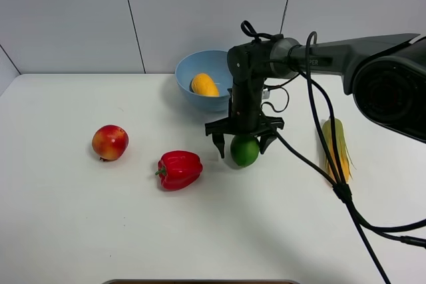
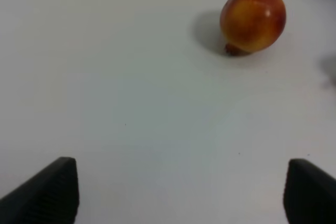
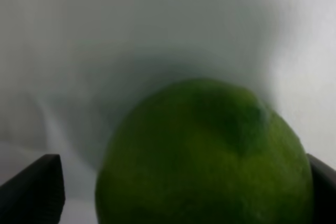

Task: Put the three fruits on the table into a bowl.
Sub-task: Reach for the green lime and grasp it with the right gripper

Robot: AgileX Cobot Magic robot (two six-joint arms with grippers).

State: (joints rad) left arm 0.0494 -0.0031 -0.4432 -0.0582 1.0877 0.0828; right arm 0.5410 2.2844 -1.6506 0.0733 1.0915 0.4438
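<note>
The green lime [image 1: 244, 151] rests on the white table [image 1: 80, 231] in front of the light-blue bowl [image 1: 184, 79]. My right gripper [image 1: 243, 143] reaches down over it, open, with one finger on each side. Up close, the lime [image 3: 210, 156] fills the space between the dark fingers [image 3: 37, 184], with a gap on one side. The yellow-orange mango [image 1: 204, 85] lies inside the bowl. At the left of the table sits the red-and-yellow fruit [image 1: 110, 142]. It also shows as the same fruit [image 2: 253, 19] ahead of my left gripper [image 2: 179, 182], which is open and empty.
A glossy red bell pepper [image 1: 180, 169] lies left of the lime, close to my right gripper's left finger. A corn cob [image 1: 336, 147] in green husk lies to the right, crossed by the arm's black cable [image 1: 333, 164].
</note>
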